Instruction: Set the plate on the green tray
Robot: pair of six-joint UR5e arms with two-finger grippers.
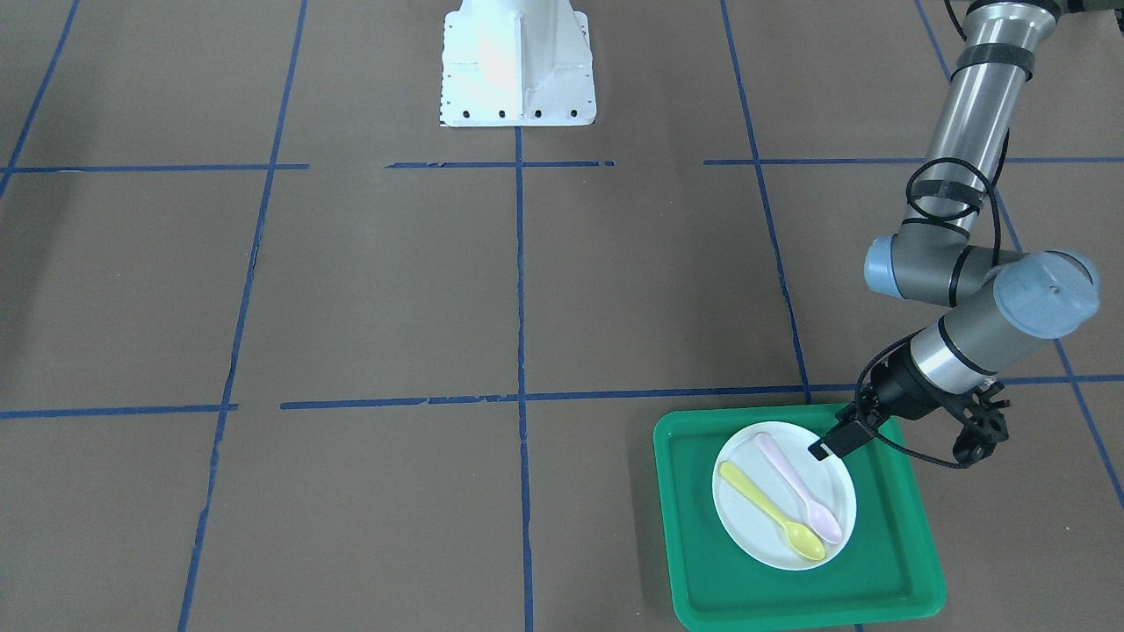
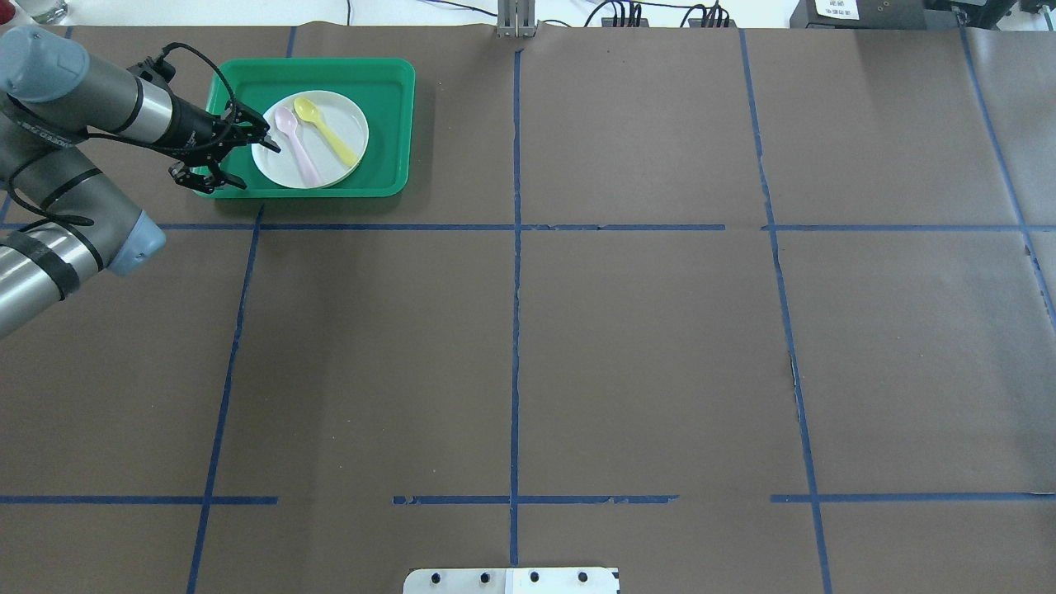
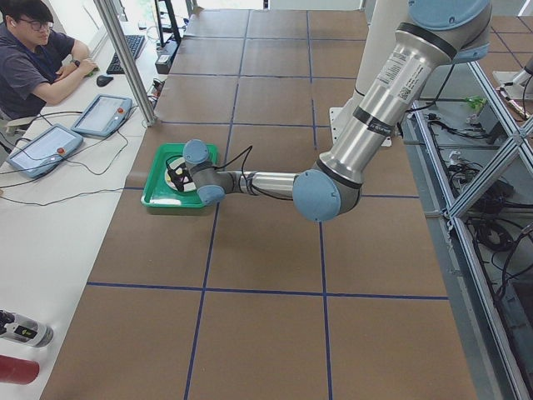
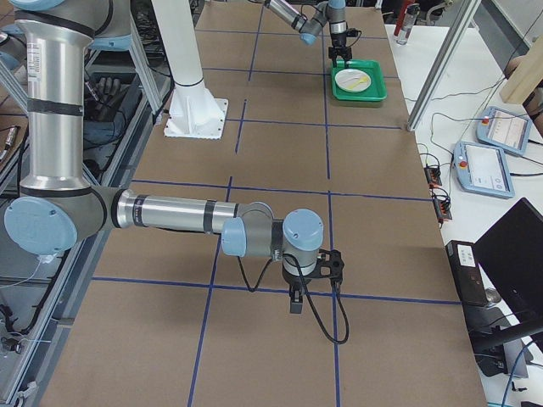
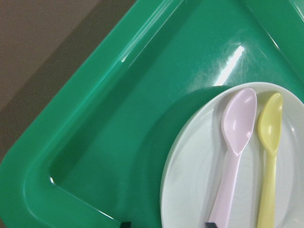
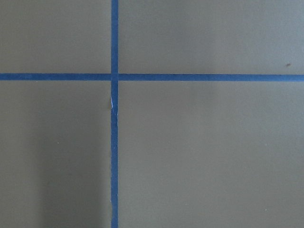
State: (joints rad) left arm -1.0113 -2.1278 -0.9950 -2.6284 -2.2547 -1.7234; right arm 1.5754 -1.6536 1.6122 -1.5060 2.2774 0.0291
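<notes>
Exterior front-facing view, nearest first: the green tray [image 1: 790, 607] sits on the worktop [image 1: 351, 307] with the plate [image 1: 832, 478] lying flat inside it, spoons [image 1: 766, 502] on top. The left tool [image 1: 830, 446] has its jaws wide apart astride the plate's far rim, gripping nothing. Looks basically done, it just needs to back out. Right tool [image 4: 294, 303]: empty, outside this view; open or closed, can't tell.

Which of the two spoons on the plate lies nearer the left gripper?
The pink spoon; the yellow spoon lies on its far side from the left gripper.
</notes>
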